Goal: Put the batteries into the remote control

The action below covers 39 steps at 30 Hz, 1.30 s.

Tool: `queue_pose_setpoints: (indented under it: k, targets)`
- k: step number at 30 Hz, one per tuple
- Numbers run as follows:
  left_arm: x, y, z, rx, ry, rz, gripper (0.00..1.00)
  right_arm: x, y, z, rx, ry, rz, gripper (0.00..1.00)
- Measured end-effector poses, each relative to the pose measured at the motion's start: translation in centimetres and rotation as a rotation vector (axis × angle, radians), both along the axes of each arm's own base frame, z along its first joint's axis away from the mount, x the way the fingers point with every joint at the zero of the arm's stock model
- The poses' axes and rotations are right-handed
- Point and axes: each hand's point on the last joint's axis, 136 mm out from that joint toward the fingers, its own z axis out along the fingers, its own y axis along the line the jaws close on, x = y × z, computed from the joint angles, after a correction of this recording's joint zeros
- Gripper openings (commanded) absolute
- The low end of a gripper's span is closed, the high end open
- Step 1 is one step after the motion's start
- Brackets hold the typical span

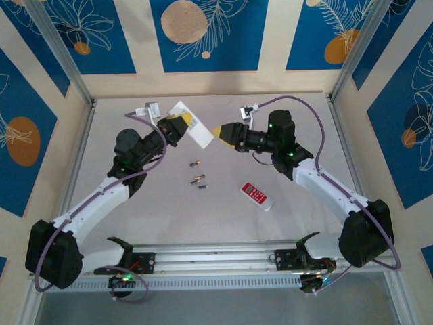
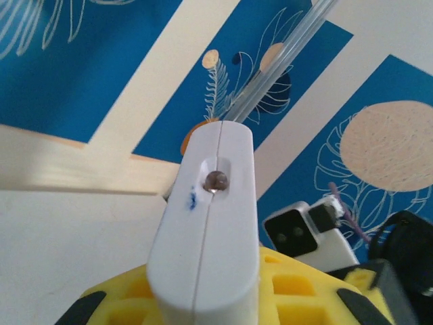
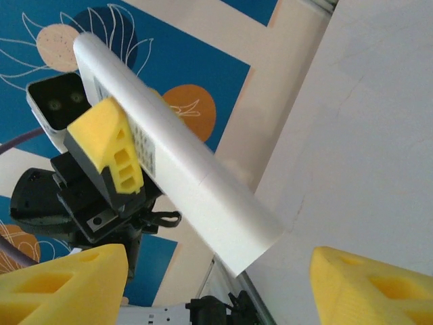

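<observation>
My left gripper [image 1: 177, 126] is shut on a long white remote control [image 1: 194, 130], holding it up off the table at the back. In the left wrist view the remote [image 2: 210, 223] sticks out between the yellow fingers [image 2: 298, 288], with its small lens end towards the camera. My right gripper [image 1: 221, 133] stands open just right of the remote's free end. From the right wrist, the remote [image 3: 183, 169] slants above my open right gripper [image 3: 216, 291] without touching either finger. Four small batteries [image 1: 196, 178] lie loose on the table in front of both grippers.
A second, smaller remote with a red face [image 1: 256, 195] lies on the grey table [image 1: 135, 217] to the right of the batteries. Aluminium frame posts [image 1: 64, 57] and patterned blue walls close in the sides and back. A metal rail [image 1: 216, 256] runs along the near edge.
</observation>
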Motion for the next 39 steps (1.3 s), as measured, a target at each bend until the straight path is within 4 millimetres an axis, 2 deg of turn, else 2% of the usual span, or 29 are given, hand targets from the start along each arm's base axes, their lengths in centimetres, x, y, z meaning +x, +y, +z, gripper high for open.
queue_pose_setpoints:
  k: [3, 6, 9, 12, 19, 23, 31, 39]
  targets:
    - [0.2, -0.3, -0.9, 0.041, 0.006, 0.021, 0.0, -0.3, 0.8, -0.3, -0.006, 0.013, 0.001, 0.7]
    - [0.4, -0.6, -1.8, 0.068, 0.022, 0.035, 0.0, -0.1, 1.7, -1.6, -0.021, 0.05, -0.002, 0.57]
    - [0.8, -0.3, -2.4, 0.079, 0.043, 0.065, 0.0, 0.5, 2.3, -2.6, -0.037, 0.081, -0.009, 0.5]
    - [1.2, 0.1, -2.6, 0.081, 0.055, 0.094, 0.0, 1.0, 2.7, -3.1, -0.047, 0.094, -0.025, 0.5]
    - [1.5, 0.4, -3.4, 0.096, 0.087, 0.125, 0.0, 1.0, 3.2, -3.8, -0.09, 0.105, -0.055, 0.66]
    - [1.6, 0.5, -3.6, 0.098, 0.096, 0.134, 0.0, 1.2, 3.0, -4.8, -0.141, 0.133, -0.099, 0.69]
    - [1.5, 0.4, -3.0, 0.079, 0.079, 0.133, 0.0, 1.6, 2.4, -7.3, -0.2, 0.207, -0.124, 0.69]
    - [1.6, 0.4, -2.7, 0.054, 0.082, 0.136, 0.0, 2.1, 2.9, -6.5, -0.166, 0.191, -0.104, 0.75]
